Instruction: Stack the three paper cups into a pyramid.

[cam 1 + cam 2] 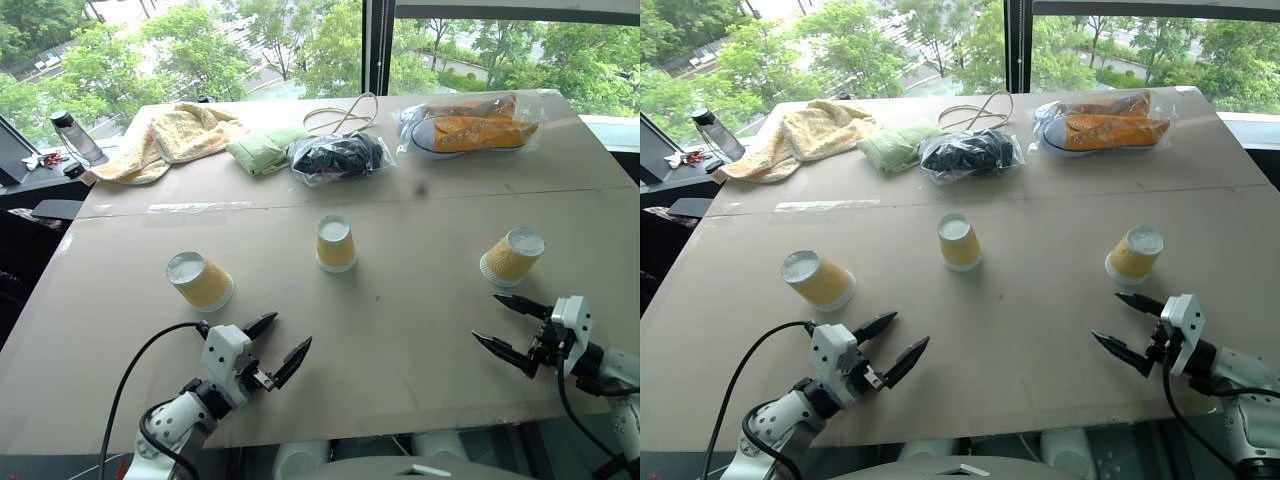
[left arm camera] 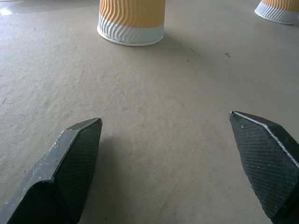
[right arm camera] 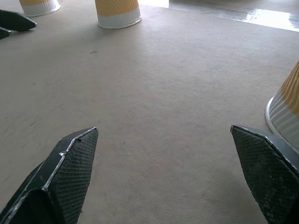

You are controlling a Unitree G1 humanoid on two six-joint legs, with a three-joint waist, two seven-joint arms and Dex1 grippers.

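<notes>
Overhead, three paper cups [image 1: 336, 244] stand apart; both tools [image 1: 275, 343] [image 1: 510, 326] gape empty.

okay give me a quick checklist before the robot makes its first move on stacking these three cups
1. Left gripper open and holding nothing: ok.
2. Right gripper open and holding nothing: ok.
3. Left cup, middle cup and right cup upside down, standing apart: ok.
4. Two cups side by side as a base: not ok.
5. Bare table between cups and grippers: ok.
6. Cups undamaged: cannot tell.
</notes>
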